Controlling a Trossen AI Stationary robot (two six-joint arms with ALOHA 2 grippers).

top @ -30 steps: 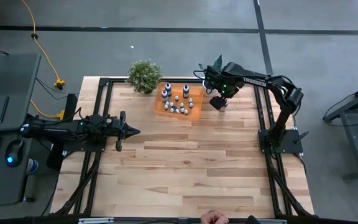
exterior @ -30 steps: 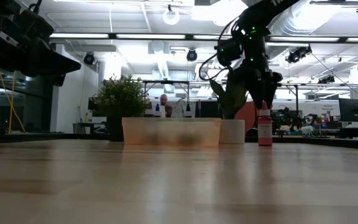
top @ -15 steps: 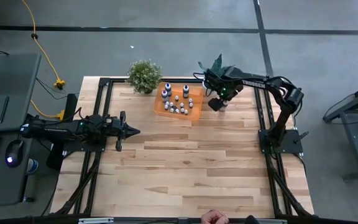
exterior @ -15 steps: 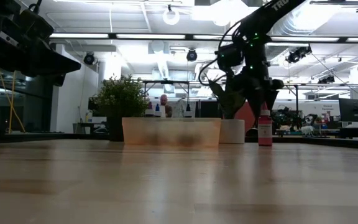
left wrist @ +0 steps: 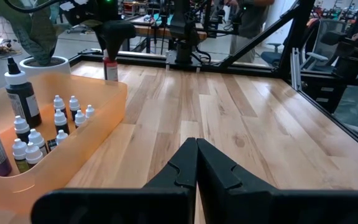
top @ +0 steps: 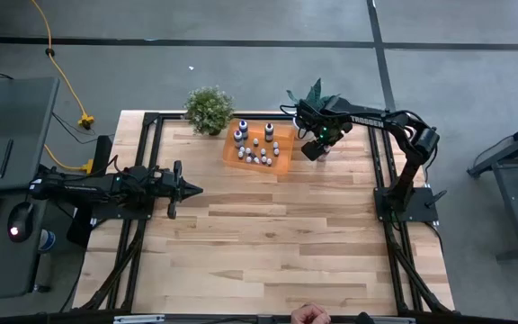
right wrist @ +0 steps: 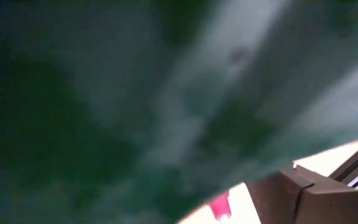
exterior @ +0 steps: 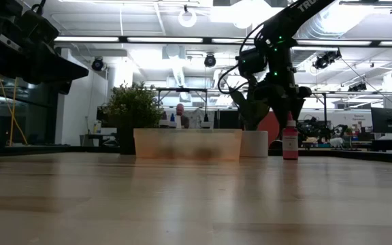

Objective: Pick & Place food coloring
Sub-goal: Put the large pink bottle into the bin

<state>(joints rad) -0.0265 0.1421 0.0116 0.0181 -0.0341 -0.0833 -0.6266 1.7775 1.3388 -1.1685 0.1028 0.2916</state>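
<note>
An orange tray point(top: 259, 144) near the table's far edge holds several tiny white-capped food coloring bottles point(left wrist: 64, 118) and a few larger dark ones point(left wrist: 18, 90). A pink bottle point(exterior: 290, 139) stands upright on its base on the table, right of the tray. It also shows in the left wrist view point(left wrist: 110, 67). My right gripper point(exterior: 284, 102) hangs right over the pink bottle's cap. Leaves fill most of its wrist view, leaving only a bit of the pink bottle point(right wrist: 219, 205). My left gripper point(top: 192, 189) waits shut at the table's left, pointing right.
A bushy potted plant point(top: 209, 110) stands left of the tray at the far edge. A broad-leaved plant in a white pot point(exterior: 254, 143) stands just behind my right gripper. A black frame rail point(top: 380, 162) runs along the table's right side. A person's hand point(top: 308, 315) shows at the near edge.
The right arm has dropped its forearm lower, and its gripper has dipped slightly while staying over the pink bottle. The pink bottle has stayed upright in the same place.
</note>
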